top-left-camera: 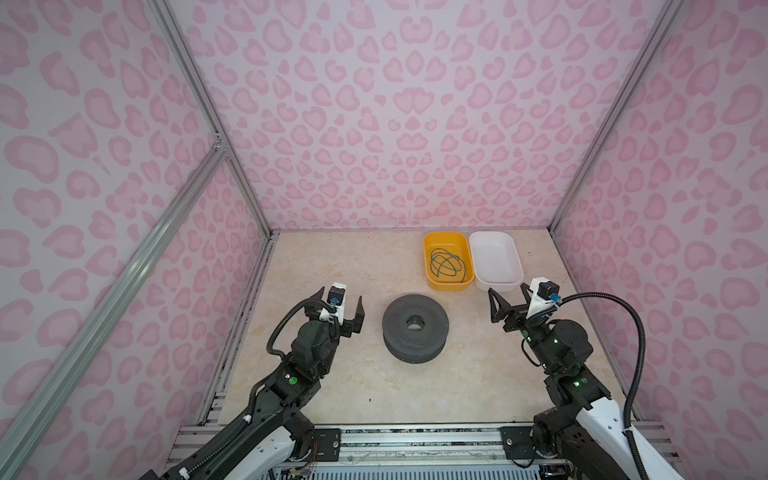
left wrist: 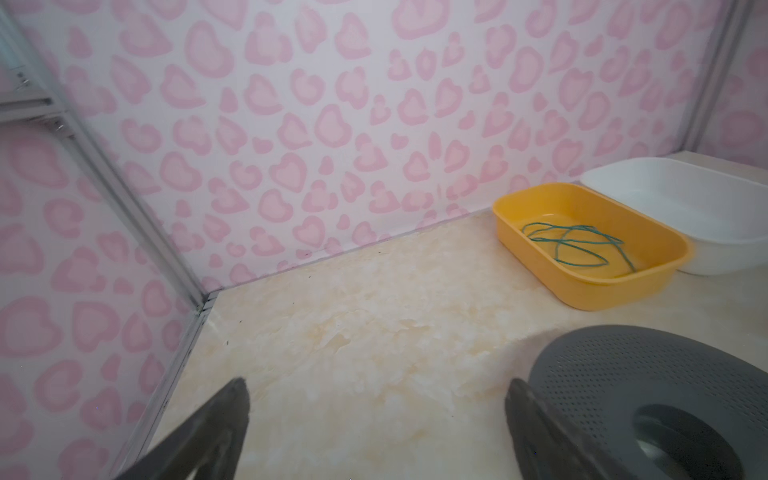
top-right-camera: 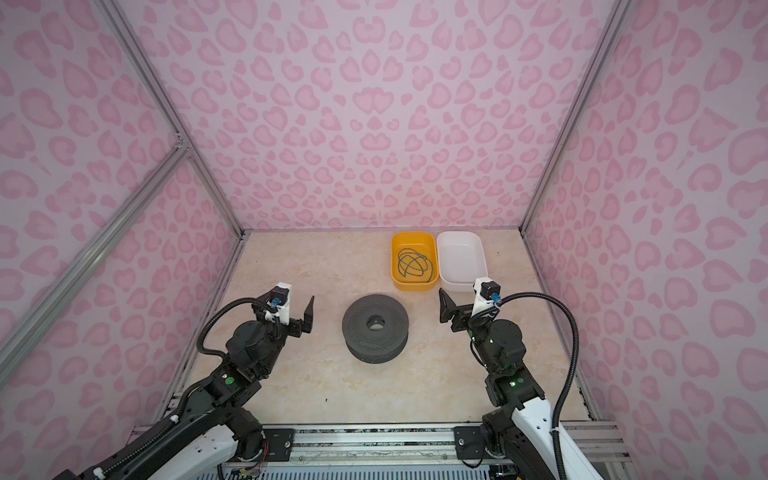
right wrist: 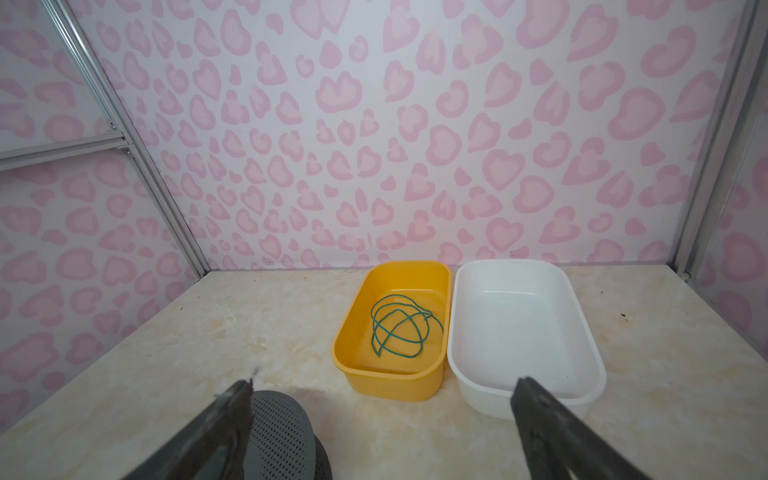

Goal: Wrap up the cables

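Observation:
A thin dark green cable point(top-left-camera: 447, 262) point(right wrist: 398, 328) lies in loose loops on the floor of the yellow bin point(top-left-camera: 428, 266) point(right wrist: 353, 332) at the back of the table. In front of the bin, in the middle, sits a grey perforated spool point(top-left-camera: 399, 328) point(top-right-camera: 357, 328), flat on its side, with nothing wound on it. My left gripper point(top-left-camera: 340, 296) point(left wrist: 378, 381) hovers open left of the spool with only bare table between its fingers. My right gripper point(top-left-camera: 507, 289) point(right wrist: 384, 381) hovers open right of the spool, just in front of the bins, holding nothing.
An empty white bin point(top-left-camera: 496, 283) point(right wrist: 519, 399) stands against the yellow bin's right side. Pink patterned walls with metal frame posts close in the table at the back and both sides. A metal rail point(top-left-camera: 415, 440) runs along the front edge.

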Available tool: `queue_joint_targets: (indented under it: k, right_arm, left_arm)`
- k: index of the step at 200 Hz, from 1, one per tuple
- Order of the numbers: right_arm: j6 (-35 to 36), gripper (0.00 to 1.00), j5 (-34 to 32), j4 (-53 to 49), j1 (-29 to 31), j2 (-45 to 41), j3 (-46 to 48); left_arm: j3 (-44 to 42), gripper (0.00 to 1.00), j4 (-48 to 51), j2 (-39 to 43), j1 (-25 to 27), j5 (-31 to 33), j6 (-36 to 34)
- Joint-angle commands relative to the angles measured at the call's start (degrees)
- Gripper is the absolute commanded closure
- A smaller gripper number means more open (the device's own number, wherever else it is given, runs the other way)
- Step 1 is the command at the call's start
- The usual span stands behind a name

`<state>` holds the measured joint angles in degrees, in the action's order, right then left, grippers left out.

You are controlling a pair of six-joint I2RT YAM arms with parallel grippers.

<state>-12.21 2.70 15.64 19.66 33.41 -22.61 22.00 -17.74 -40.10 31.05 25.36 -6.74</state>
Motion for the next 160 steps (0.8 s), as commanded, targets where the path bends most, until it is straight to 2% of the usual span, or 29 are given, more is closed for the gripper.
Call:
queue_joint_targets:
  k: [1,20,38,57,114,132,160]
  right_arm:
    - [1.3,0.02,1.2,2.0,0.0,-0.8,0.2]
    - [1.4,0.02,0.6,1.4,0.0,-1.8,0.6]
    - [1.3,0.02,0.5,0.2,-0.1,-2.3,0.9]
    - [1.5,0.02,0.3,-0.6,0.0,-2.7,1.0]
    - [0.9,0.02,0.4,-1.2,0.0,-2.4,1.4]
    - [-3.8,0.02,-1.7,-0.8,0.0,-2.9,1.9]
    - [-2.1,0.02,-2.0,-0.8,0.0,-2.8,2.0]
  left_arm:
    - [-3.9,0.03,-12.6,0.6,-7.5,-3.3,8.1]
    - [-7.7,0.03,-17.4,-1.2,-14.2,-4.2,10.2]
    - [-9.5,0.03,-20.1,-4.5,-18.7,-4.3,8.5]
    - [-9.8,0.03,-22.0,-9.9,-21.0,-3.5,6.0]
    - [-8.4,0.02,-36.3,-32.2,-26.4,-10.8,6.2]
    - [-3.4,0.02,-29.8,-35.2,-26.6,-13.4,4.4]
    - [2.1,0.02,-23.3,-38.9,-26.8,-17.1,3.4]
